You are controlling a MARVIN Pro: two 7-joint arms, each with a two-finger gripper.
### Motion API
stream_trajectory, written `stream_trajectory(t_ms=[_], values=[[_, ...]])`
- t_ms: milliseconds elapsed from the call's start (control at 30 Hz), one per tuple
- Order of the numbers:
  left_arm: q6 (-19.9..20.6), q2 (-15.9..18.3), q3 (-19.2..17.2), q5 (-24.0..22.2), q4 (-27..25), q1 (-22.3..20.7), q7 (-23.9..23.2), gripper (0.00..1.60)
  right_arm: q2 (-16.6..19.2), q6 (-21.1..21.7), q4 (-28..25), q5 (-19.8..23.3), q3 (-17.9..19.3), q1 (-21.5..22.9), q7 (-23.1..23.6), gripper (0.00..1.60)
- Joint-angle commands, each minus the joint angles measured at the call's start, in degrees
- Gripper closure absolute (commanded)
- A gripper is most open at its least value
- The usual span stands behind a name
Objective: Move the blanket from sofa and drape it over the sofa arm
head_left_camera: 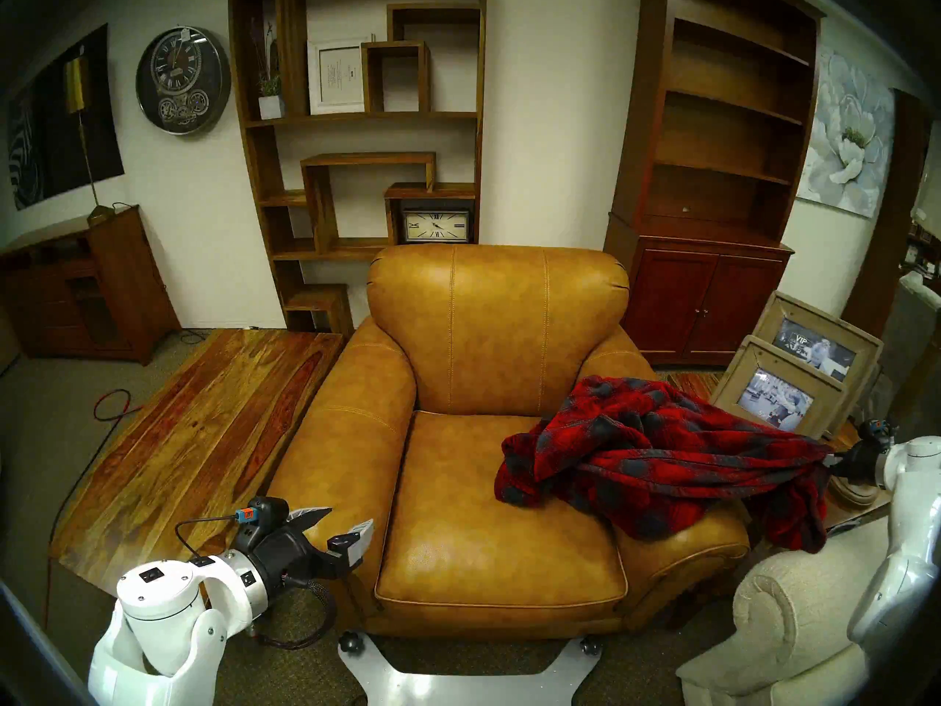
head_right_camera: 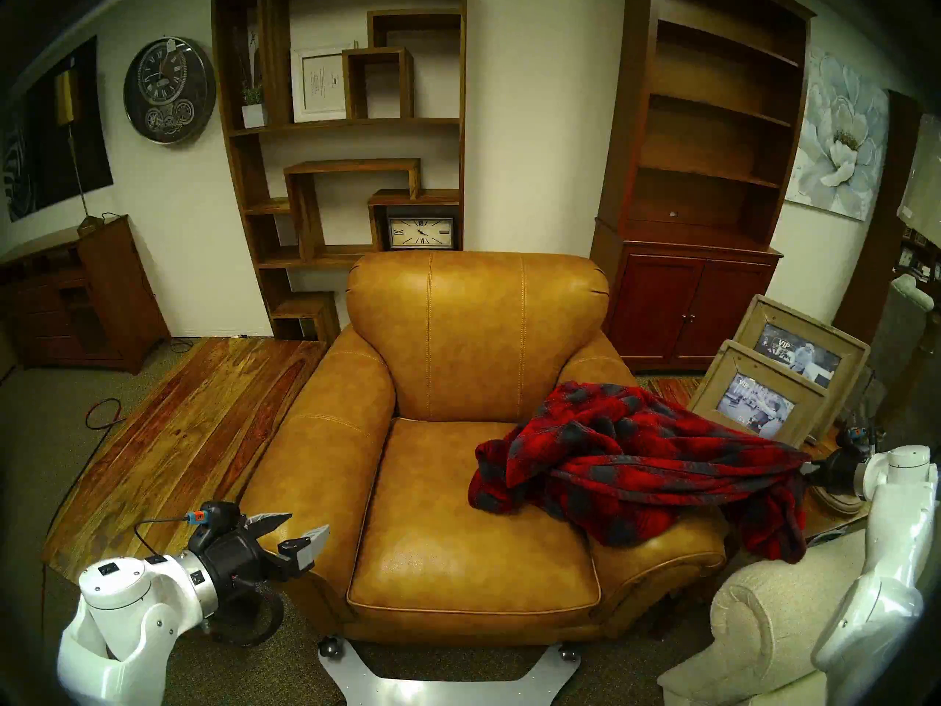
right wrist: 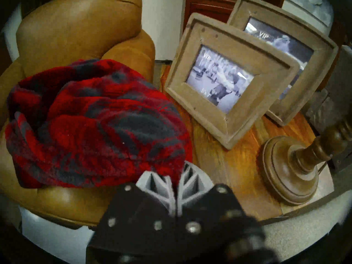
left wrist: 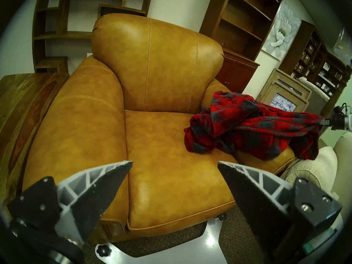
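The red and dark grey plaid blanket (head_left_camera: 657, 450) lies bunched across the tan leather sofa's (head_left_camera: 489, 506) right armrest (head_left_camera: 692, 542), partly on the seat cushion, with one end hanging off the outer side. My right gripper (head_left_camera: 831, 460) is shut on the blanket's outer edge, beyond the armrest; the right wrist view shows its fingers (right wrist: 176, 183) pinching the blanket (right wrist: 95, 128). My left gripper (head_left_camera: 342, 524) is open and empty at the front of the left armrest. In the left wrist view the blanket (left wrist: 253, 130) lies at the far right of the sofa (left wrist: 167, 162).
A side table (right wrist: 228, 162) right of the sofa holds two wooden picture frames (head_left_camera: 784, 384) and a lamp base (right wrist: 291, 168). A beige fabric sofa arm (head_left_camera: 794, 623) stands at the front right. A wooden table (head_left_camera: 193, 435) stands left of the sofa. Bookshelves line the back wall.
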Motion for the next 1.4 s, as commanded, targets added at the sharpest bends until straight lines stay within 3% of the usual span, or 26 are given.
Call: stream_trajectory(t_ms=[0,33,67,100,133,167,433,700,800,967,1100,1133,1267,1367], values=[[0.15,-0.20,-0.10,0.21,-1.69,0.16,0.46,0.00,1.99,-7.01,5.06,0.89,-2.48,5.18,1.47,1.17],[0.17,-0.21,-0.09,0.23,-1.71,0.17,0.50,0.00,1.99,-8.29,5.92,0.89,-2.79,5.49,2.06,0.92],[0.18,-0.23,-0.09,0.25,-1.74,0.18,0.53,0.00,1.86,-8.73,5.68,0.96,-3.06,5.13,2.67,0.94],[0.18,-0.23,-0.08,0.26,-1.75,0.20,0.56,0.00,1.71,-9.83,5.62,1.12,-3.02,4.92,2.90,0.81],[0.17,-0.23,-0.07,0.26,-1.75,0.20,0.59,0.00,1.20,-11.13,4.81,1.71,-2.39,4.57,2.60,0.81],[0.16,-0.22,-0.06,0.25,-1.75,0.20,0.60,0.00,1.02,-11.85,4.76,2.21,-1.82,4.86,3.00,0.00],[-0.05,-0.17,0.04,0.24,-1.47,0.11,0.73,0.00,-0.12,-15.03,-2.72,7.49,0.87,7.14,11.83,0.00],[-0.07,-0.19,0.07,0.26,-1.46,0.09,0.83,0.00,-5.77,-14.55,-9.53,10.94,-0.01,2.71,20.76,0.00],[-0.05,-0.20,0.07,0.27,-1.49,0.09,0.83,0.00,-7.70,-13.79,-12.43,10.28,-0.07,-0.75,21.58,0.00],[-0.05,-0.21,0.07,0.28,-1.48,0.08,0.83,0.00,-10.73,-13.04,-15.42,10.91,-0.52,-2.62,21.58,0.00],[-0.08,-0.24,0.09,0.31,-1.33,0.00,0.82,0.00,-15.45,-13.71,-19.67,12.63,-4.99,-1.90,21.58,0.00],[-0.08,-0.24,0.09,0.31,-1.33,0.00,0.82,0.00,-15.45,-13.71,-19.67,12.63,-4.99,-1.90,21.58,0.00],[-0.10,-0.27,0.10,0.34,-1.13,-0.10,0.79,0.00,-18.72,-13.65,-22.98,13.76,-11.55,-1.03,21.58,0.00],[-0.09,-0.29,0.10,0.36,-1.07,-0.14,0.78,0.00,-21.03,-13.82,-24.85,13.65,-14.17,-1.10,21.58,0.00]])
